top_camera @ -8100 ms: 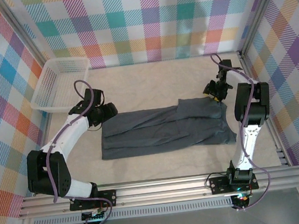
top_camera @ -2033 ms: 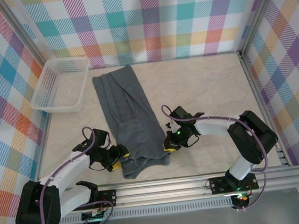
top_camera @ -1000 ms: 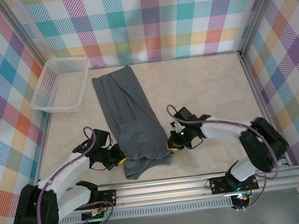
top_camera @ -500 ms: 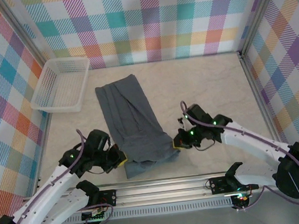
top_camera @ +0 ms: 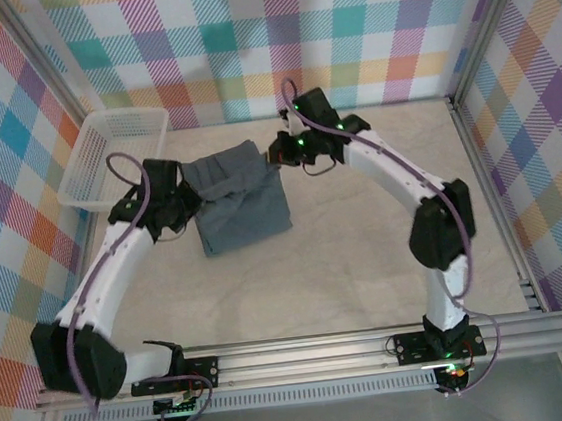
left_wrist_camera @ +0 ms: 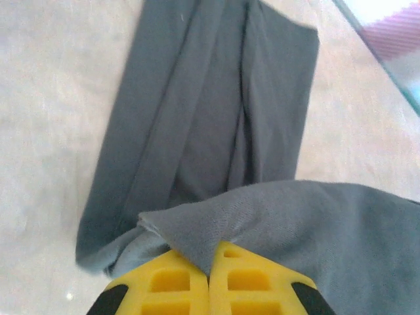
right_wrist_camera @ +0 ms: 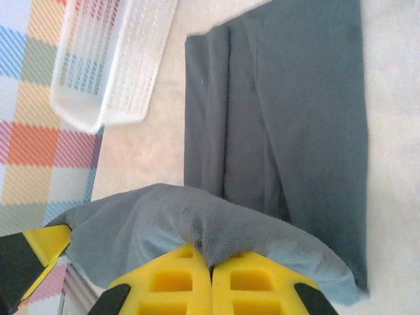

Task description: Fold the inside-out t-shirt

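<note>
Moved: hem carried from 6 o'clock toward 11, doubling the inside-out t-shirt (top_camera: 244,209), now at 10 o'clock on the counter (top_camera: 367,262).
Left pincer (left_wrist_camera: 211,257): pinching a hem corner.
Right pincer (right_wrist_camera: 211,264): pinching the other.
Risk: uneven release could skew the fold.

Left gripper (left_wrist_camera: 210,254), right gripper (right_wrist_camera: 211,261), both seemingly closed

A white plastic mesh basket (top_camera: 130,114) is sitting at the far left corner of the pale, marbled table (top_camera: 365,242), its long side lying along the left wall. Plaid panels (top_camera: 273,40) in many colours are enclosing the table on three sides. An aluminium rail (top_camera: 306,354) is running across the near edge, below the table surface in the top view.
</note>
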Controlling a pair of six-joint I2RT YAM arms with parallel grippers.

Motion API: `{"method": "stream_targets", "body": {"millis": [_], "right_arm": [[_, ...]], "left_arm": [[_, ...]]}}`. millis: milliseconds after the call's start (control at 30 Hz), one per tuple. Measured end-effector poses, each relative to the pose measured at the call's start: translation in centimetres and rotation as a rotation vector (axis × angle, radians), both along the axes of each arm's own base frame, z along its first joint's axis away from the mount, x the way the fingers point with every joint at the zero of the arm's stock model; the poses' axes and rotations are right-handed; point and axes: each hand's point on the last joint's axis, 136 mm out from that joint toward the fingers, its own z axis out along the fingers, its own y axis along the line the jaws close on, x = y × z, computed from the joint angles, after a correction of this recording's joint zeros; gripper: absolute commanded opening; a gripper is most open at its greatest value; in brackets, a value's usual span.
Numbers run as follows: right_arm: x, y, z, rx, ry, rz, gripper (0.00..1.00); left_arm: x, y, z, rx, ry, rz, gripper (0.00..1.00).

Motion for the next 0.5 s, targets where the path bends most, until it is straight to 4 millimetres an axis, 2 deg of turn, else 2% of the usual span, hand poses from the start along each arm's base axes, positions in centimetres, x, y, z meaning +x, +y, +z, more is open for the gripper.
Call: {"method": "stream_targets", "body": {"millis": [100,133,167,200,233,267,333,367,433,500], "right_arm": [[4.3,1.5,-0.6,0.004,-0.049,0.000,0.03],[5.8,2.0,-0.9,0.003,-0.068,0.000,0.27],[7.2,2.6,-1.1,0.007,-0.086,0.000,0.52],[8.6,3.0,-1.3,0.011,-0.112,0.001,0.64],[9.9,3.5,-1.3,0.022,-0.144,0.003,0.78],[10.9,3.6,-1.4,0.033,-0.166,0.003,0.84],[11.8,3.2,-2.2,0.033,-0.170,0.007,0.87],[11.9,2.6,-2.7,0.023,-0.158,0.011,0.88],[11.8,1.1,-3.7,-0.005,-0.123,0.015,0.88],[10.7,-0.9,-5.1,-0.055,-0.059,0.015,0.87]], "left_arm": [[4.6,1.6,-1.2,0.017,-0.003,0.046,0.03],[6.2,2.1,-1.6,0.020,-0.008,0.061,0.15],[7.7,2.7,-2.2,0.025,-0.012,0.073,0.34],[9.1,3.2,-2.8,0.027,-0.016,0.084,0.47],[10.7,3.7,-3.4,0.027,-0.021,0.090,0.57],[12.3,4.1,-3.9,0.025,-0.023,0.093,0.60],[14.9,4.7,-4.8,0.016,-0.040,0.099,0.61],[15.6,5.0,-5.2,0.013,-0.051,0.104,0.63],[15.4,5.6,-5.8,0.013,-0.057,0.117,0.65],[14.2,5.8,-5.9,0.011,-0.066,0.128,0.66]]}}
